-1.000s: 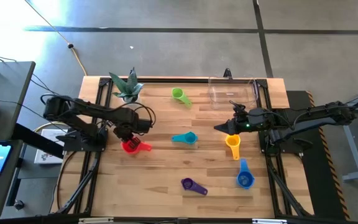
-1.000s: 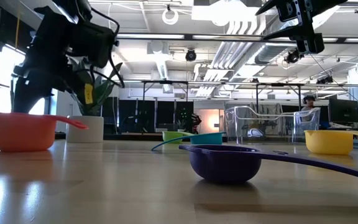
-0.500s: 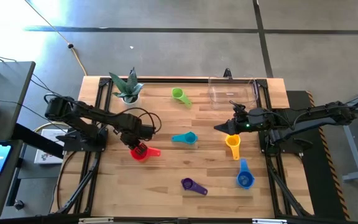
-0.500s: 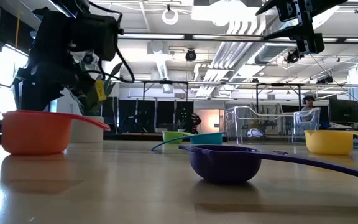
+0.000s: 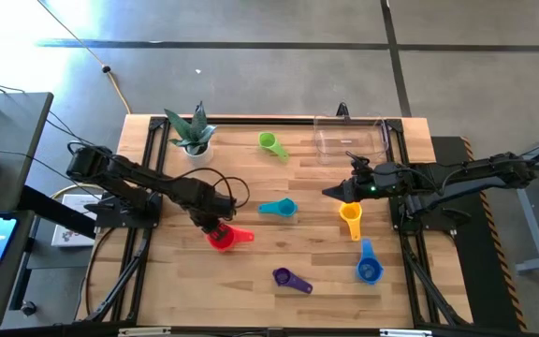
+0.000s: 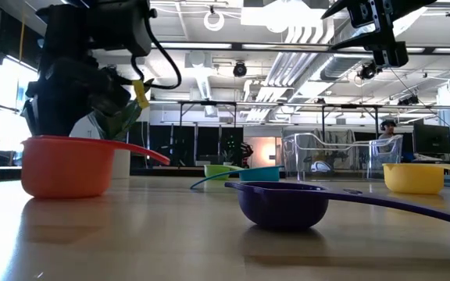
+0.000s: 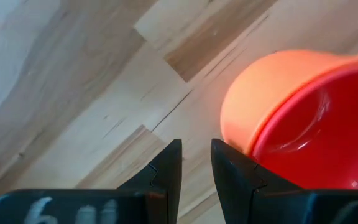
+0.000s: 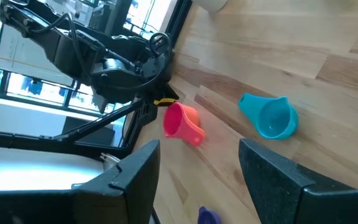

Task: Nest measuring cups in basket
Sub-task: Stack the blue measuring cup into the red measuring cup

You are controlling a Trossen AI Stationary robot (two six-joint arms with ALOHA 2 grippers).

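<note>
Left hand [image 5: 215,227] beside rim of red round plastic measuring cup [image 5: 223,238] on wooden tabletop [image 5: 251,271]; right hand [image 5: 333,192] wide, empty, above yellow plastic cup [image 5: 351,216]; clear rectangular plastic basket [image 5: 351,138] empty, nesting not started

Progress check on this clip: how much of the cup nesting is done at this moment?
Done: nothing yet; the basket holds no cups. In hand: the left gripper is down at the red cup, which sits on the table. The right gripper hangs open near the yellow cup. Left: the green cup, teal cup, blue cup and purple cup lie loose, none nested.
</note>
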